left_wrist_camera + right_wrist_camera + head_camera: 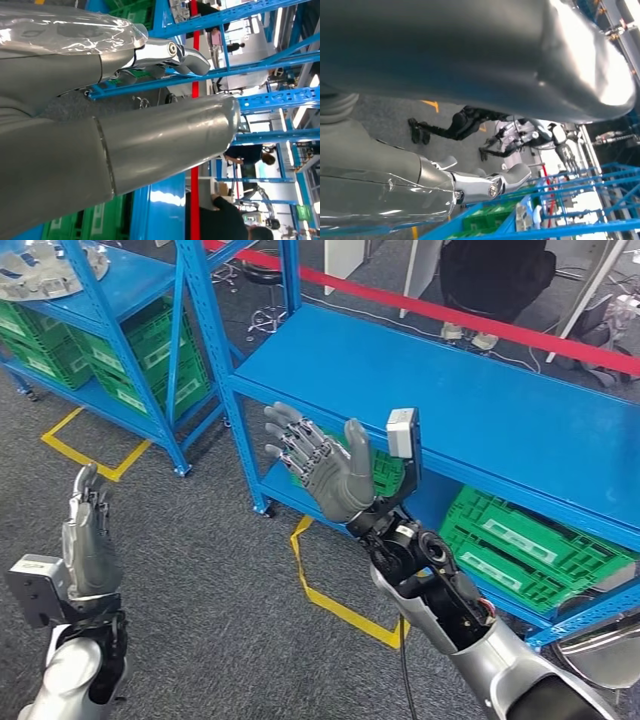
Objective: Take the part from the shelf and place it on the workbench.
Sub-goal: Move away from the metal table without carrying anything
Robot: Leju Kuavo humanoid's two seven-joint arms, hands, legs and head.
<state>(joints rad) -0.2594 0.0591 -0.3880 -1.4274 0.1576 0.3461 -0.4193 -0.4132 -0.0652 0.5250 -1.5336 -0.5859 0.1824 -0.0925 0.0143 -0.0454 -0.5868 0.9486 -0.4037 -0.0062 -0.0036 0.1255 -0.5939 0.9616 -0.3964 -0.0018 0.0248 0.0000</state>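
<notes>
Head view looks down at the blue shelf [453, 400]; both wrist views, sideways, share it close behind each hand.

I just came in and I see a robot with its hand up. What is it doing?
The robot is standing by a blue shelf. Its right hand is raised with fingers spread, holding nothing, near the shelf's edge. Its left hand is up by its side, empty too. Green crates sit underneath. It hasn't picked up any part yet.

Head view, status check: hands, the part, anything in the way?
Both hands empty: right hand open at the blue shelf, left hand low, fingers up. Metal part far left, untouched. Shelf post between.
</notes>
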